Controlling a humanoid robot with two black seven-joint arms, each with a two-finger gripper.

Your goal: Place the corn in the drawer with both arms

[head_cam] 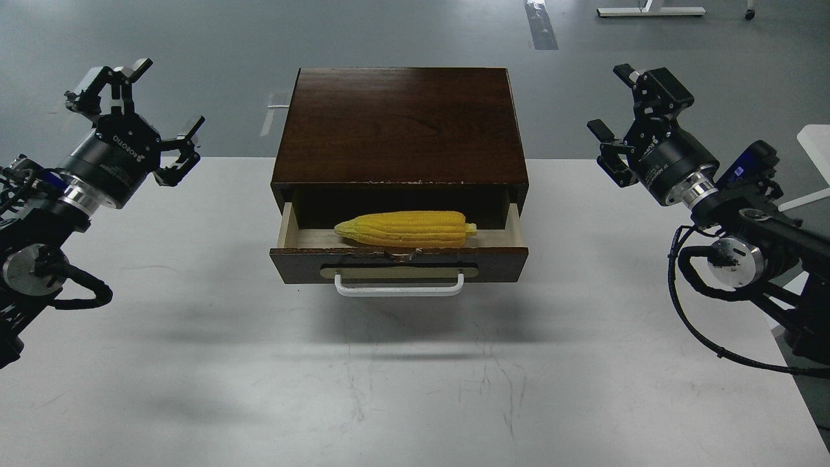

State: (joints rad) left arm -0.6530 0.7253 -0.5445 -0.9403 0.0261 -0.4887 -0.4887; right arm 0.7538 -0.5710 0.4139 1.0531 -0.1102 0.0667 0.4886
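Corn (405,228) lying on its side inside the pulled-out drawer (399,259), pointed tip toward the left, resting on pale wood just behind the dark front with its white handle (399,287). Dark brown box (399,126) standing on the white table (415,389). Left gripper (149,110) raised well left of the box, fingers spread wide, holding nothing. Right gripper (615,109) raised well right, likewise spread and empty.

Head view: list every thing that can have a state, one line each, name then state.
drawer: partly open, pulled toward the camera, corn inside.
corn: lying on its side across the drawer, tip pointing left, held by nothing.
left gripper: open, empty, raised left of the box.
right gripper: open, empty, raised right of the box.
box: upright on the table.
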